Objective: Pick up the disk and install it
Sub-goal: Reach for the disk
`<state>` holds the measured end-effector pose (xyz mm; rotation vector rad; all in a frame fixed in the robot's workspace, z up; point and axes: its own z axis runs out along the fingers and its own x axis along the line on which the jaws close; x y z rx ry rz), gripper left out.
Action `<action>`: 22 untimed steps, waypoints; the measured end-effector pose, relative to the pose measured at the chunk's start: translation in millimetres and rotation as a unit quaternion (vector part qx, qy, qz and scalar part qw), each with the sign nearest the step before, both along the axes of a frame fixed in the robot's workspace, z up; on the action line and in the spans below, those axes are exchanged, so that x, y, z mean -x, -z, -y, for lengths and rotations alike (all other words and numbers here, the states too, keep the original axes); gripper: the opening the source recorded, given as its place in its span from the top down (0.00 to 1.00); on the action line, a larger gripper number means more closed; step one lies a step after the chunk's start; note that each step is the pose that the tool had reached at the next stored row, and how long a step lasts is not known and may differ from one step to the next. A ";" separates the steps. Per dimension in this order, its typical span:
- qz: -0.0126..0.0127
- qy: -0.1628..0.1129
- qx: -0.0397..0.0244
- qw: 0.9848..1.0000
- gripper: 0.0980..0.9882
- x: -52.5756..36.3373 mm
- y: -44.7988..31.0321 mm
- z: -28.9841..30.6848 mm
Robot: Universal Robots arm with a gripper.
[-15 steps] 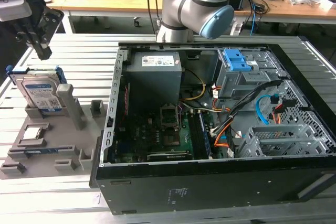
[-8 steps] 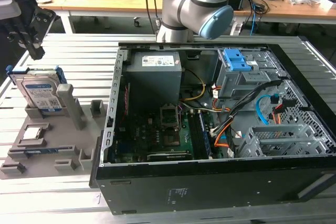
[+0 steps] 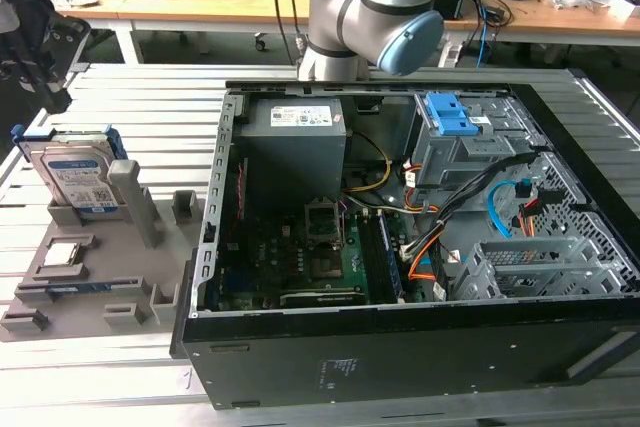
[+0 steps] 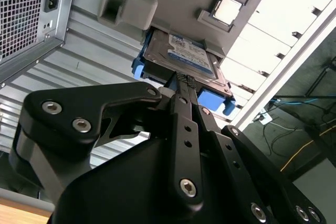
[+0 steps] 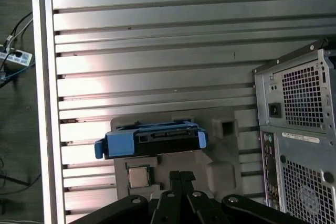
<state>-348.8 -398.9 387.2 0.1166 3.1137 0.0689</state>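
The disk point(image 3: 78, 175) stands on its edge in a gray holder point(image 3: 150, 277) on the surface point(image 3: 150, 107). It is at the exterior view's left, well apart from the open computer box point(image 3: 400, 347). In the second wrist view the end effector point(image 4: 185, 80) hangs close over the disk's top edge. Its fingers look pressed together and they hold nothing. I think that could be a problem. With the fingers closed, they could bump the top of the disk and not go around it. A grab that is off to one side could tip the disk in its slot. The little square chip point(image 4: 227, 9) lies near and could get knocked
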 end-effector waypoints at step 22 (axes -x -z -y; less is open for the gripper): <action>0.000 0.000 0.000 1.000 0.99 50.4 0.0 0.0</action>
